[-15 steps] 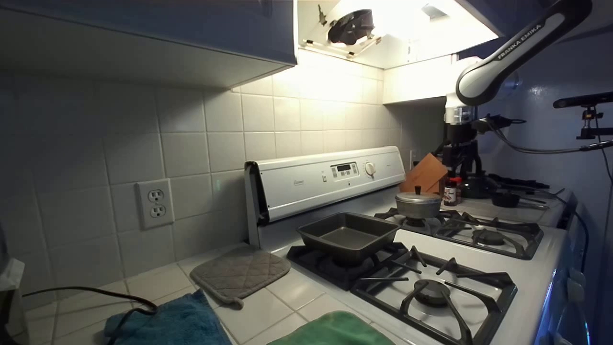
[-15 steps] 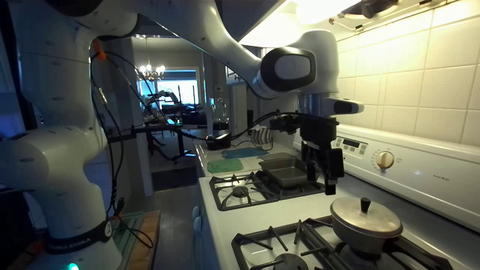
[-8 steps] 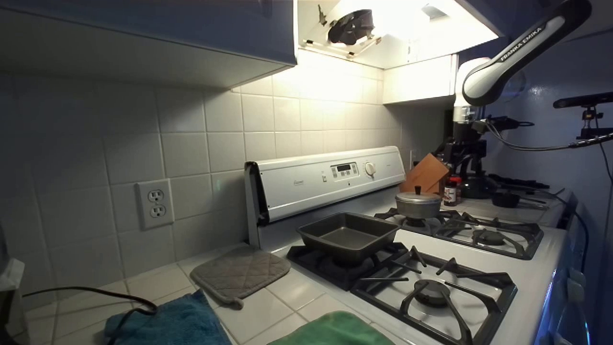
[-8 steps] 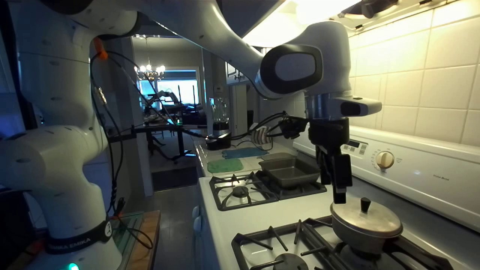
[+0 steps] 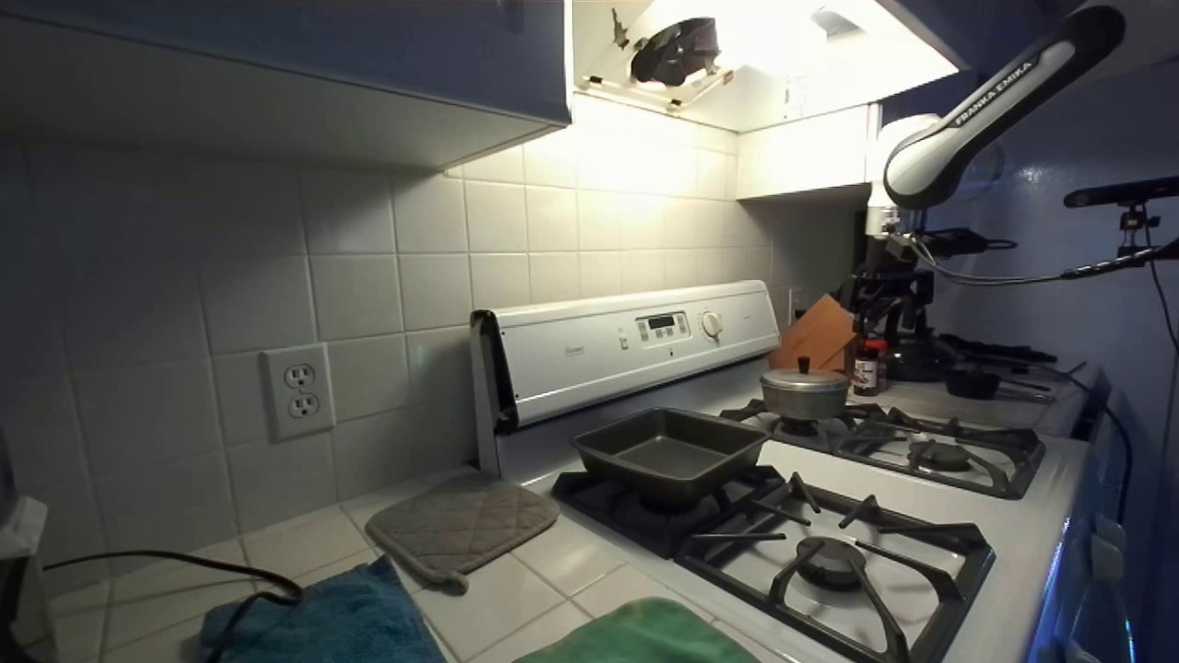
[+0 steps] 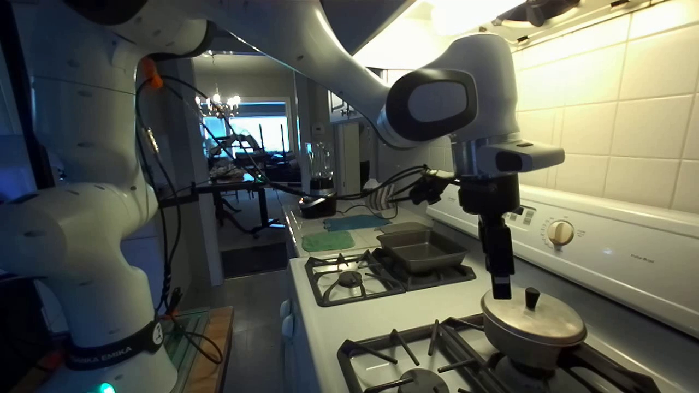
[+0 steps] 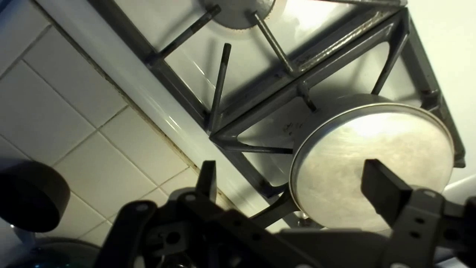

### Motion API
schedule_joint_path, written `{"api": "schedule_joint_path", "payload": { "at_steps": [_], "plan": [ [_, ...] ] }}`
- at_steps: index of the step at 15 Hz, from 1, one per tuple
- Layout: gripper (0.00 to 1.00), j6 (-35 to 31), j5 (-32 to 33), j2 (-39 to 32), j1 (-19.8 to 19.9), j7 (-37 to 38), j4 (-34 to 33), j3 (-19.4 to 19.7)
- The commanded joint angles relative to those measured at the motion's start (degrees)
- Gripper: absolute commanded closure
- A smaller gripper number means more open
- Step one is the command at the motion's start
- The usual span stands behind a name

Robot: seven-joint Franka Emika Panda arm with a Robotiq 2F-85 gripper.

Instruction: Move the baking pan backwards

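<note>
The baking pan (image 5: 671, 453) is dark grey, shallow and rectangular. It sits upright on the back burner grate at the counter end of the stove, and shows in both exterior views (image 6: 421, 252). It is out of the wrist view. My gripper (image 6: 501, 288) points down above the stove, apart from the pan and close to the lidded pot in that exterior view. In the wrist view the gripper (image 7: 293, 180) is open, with a wide gap between its fingers and nothing held. In an exterior view it is hard to make out against dark things behind it.
A silver lidded pot (image 6: 532, 322) with a black knob stands on the other back burner, below my gripper in the wrist view (image 7: 372, 167). The control panel (image 5: 636, 341) rises behind the burners. A grey mat (image 5: 465, 525), a green cloth (image 5: 640, 635) and a blue cloth (image 5: 327, 622) lie on the counter.
My gripper has moved away from the baking pan towards the lidded pot, and has turned so its fingers overlap in an exterior view. The pan and the pot have not moved.
</note>
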State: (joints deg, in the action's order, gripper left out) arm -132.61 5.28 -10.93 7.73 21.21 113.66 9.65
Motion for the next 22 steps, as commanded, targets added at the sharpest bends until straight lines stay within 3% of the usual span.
{"api": "schedule_joint_path", "payload": {
  "at_steps": [1,11,22],
  "plan": [
    [0.00,-0.1,-0.5,-4.9,-0.5,7.3,-4.4,1.3],
    [0.00,-0.6,-5.3,-15.7,1.6,16.1,-16.0,5.0],
    [0.00,-0.3,-15.3,-25.4,4.5,24.1,-25.6,4.6]
  ]
}}
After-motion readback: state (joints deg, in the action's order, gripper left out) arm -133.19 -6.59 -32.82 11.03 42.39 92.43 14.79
